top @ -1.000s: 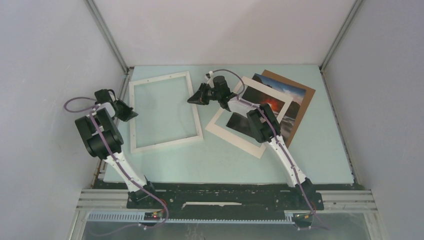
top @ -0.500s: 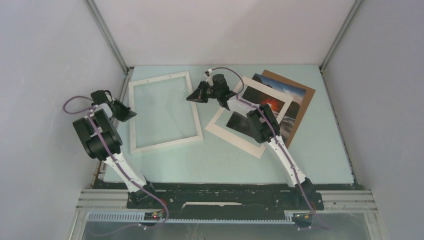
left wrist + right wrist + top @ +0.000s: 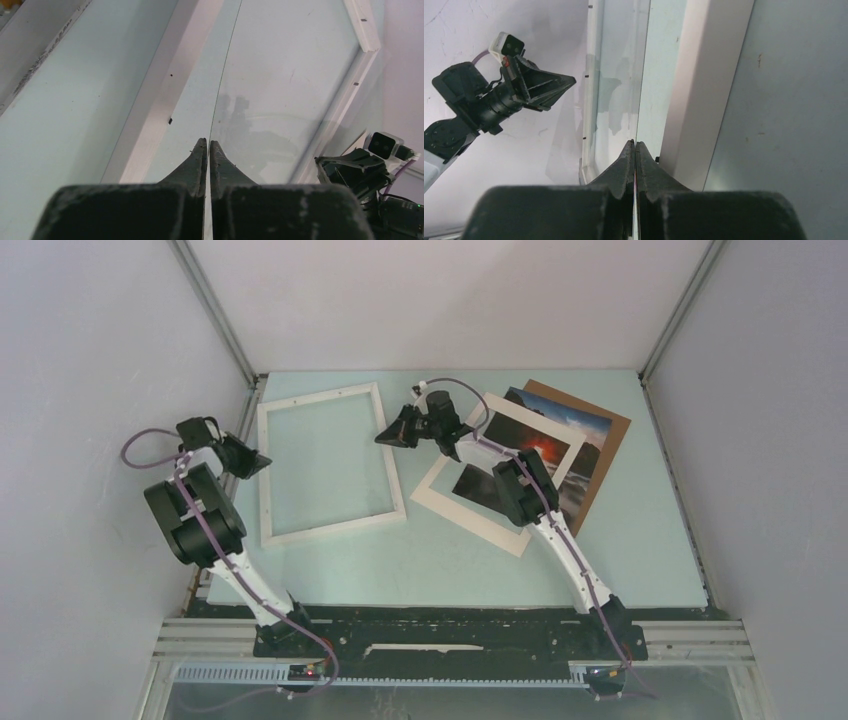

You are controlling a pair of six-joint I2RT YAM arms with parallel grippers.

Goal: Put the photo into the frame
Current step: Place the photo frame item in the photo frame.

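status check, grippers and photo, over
Left gripper, right gripper both shut on edges of the glass pane. Photo outside the frame, on the brown board. Right arm crosses over it.

Mostly matt surfaces, one shiny sheet

The frame (image 3: 266, 475) is smooth, satin white. The clear pane (image 3: 270, 75), glass or acrylic, hard to tell, is glossy and mirrors the arm. The photo (image 3: 545, 452) has a matt white card border, and the backing board (image 3: 612, 430) is dull brown board. The desk (image 3: 600, 540) is pale matt green, lightly scuffed. The left claw (image 3: 205, 145) and right claw (image 3: 634, 145) are grainy black plastic.
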